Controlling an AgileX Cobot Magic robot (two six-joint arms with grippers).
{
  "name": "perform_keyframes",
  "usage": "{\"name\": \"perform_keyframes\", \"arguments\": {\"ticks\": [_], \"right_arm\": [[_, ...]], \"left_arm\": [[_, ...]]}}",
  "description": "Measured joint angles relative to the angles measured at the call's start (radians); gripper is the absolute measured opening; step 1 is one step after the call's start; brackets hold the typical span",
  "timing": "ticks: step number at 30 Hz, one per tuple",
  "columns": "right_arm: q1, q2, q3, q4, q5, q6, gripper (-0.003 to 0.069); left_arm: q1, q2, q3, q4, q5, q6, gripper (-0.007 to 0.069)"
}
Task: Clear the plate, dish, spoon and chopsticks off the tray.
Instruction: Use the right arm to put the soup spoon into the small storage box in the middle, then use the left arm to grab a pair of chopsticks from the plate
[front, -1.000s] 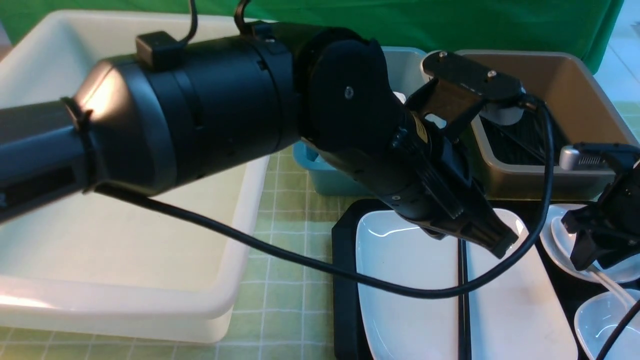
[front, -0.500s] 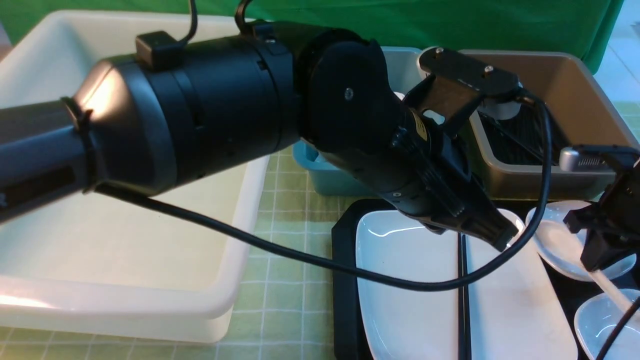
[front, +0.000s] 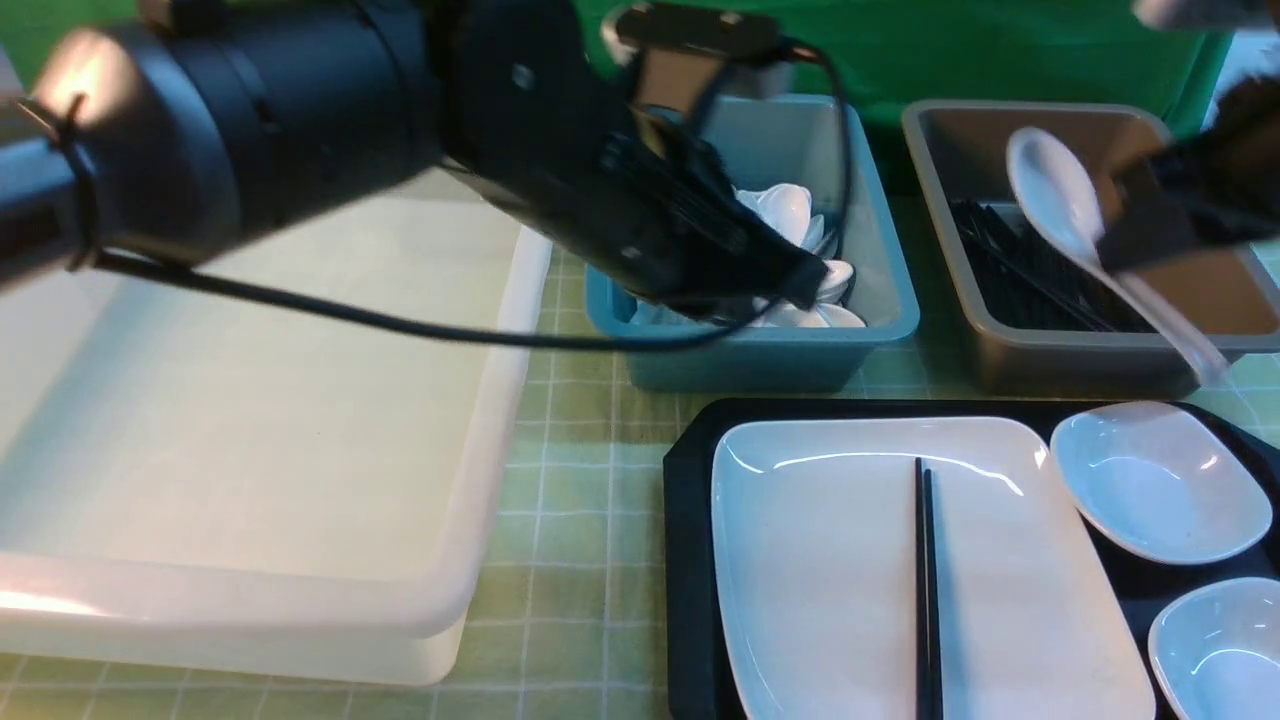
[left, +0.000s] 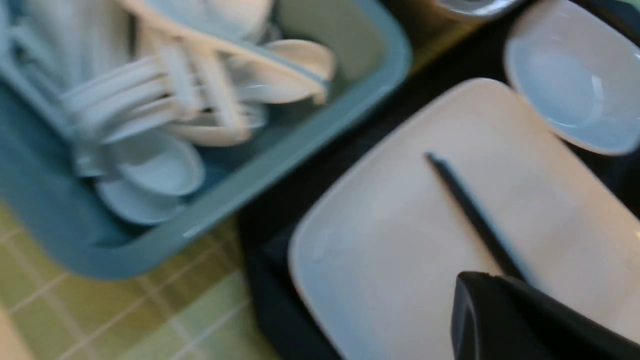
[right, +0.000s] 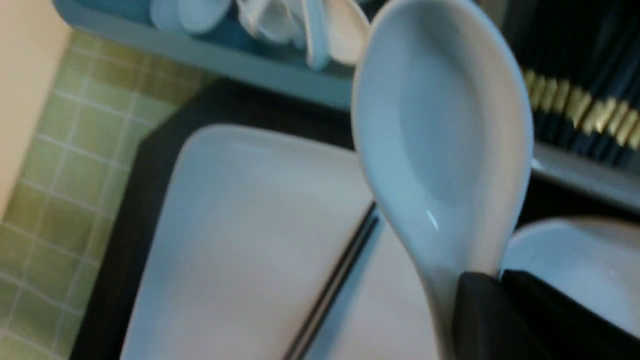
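Note:
The large white plate (front: 820, 560) lies on the black tray (front: 685, 560), with the pair of black chopsticks (front: 925, 590) lying lengthwise on it. My right gripper (front: 1125, 245) is shut on the handle of the white spoon (front: 1050, 190) and holds it in the air over the brown bin. The right wrist view shows the spoon (right: 440, 125) in the gripper (right: 500, 277), above the plate (right: 240, 240) and chopsticks (right: 340, 275). My left gripper (front: 795, 285) is shut and empty over the blue bin. In its wrist view (left: 465, 280) it is above the plate (left: 400, 260) and chopsticks (left: 465, 205).
Two small white dishes (front: 1160, 490) (front: 1215, 650) sit on the tray's right side. A blue bin (front: 870, 330) holds several white spoons. A brown bin (front: 1060, 360) holds black chopsticks. A large white bin (front: 300, 600) stands at the left on the green checked cloth.
My right gripper has lifted the spoon off the small dish and up over the brown bin. My left arm has swung back left, off the plate to above the blue bin.

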Motion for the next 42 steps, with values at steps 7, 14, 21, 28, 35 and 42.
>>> {"name": "perform_keyframes", "arguments": {"ticks": [7,14,21,28,35,42], "right_arm": [[0.111,0.370,-0.443,0.005,-0.013,0.061,0.0017],[0.150,0.608,-0.742,0.008,-0.016,0.181,0.0110],[0.157,0.631,-0.836,-0.004,0.092,0.178,0.0374],[0.127,0.349,-0.627,-0.134,0.124,0.153,0.0037],[0.049,-0.074,-0.117,-0.336,0.127,0.167,0.0013],[-0.046,-0.327,0.178,-0.353,0.076,0.178,0.0015]], "left_arm": [[0.066,0.000,0.000,-0.001,0.012,0.007,-0.0018],[0.066,0.000,0.000,-0.005,0.020,0.008,-0.0018],[0.064,0.000,0.000,-0.043,0.042,0.008,-0.0018],[-0.131,0.026,-0.001,-0.011,0.107,-0.066,-0.0018],[-0.286,0.181,-0.007,0.006,0.068,-0.205,0.0012],[-0.327,0.308,-0.067,-0.007,0.089,-0.226,0.0242]]}}
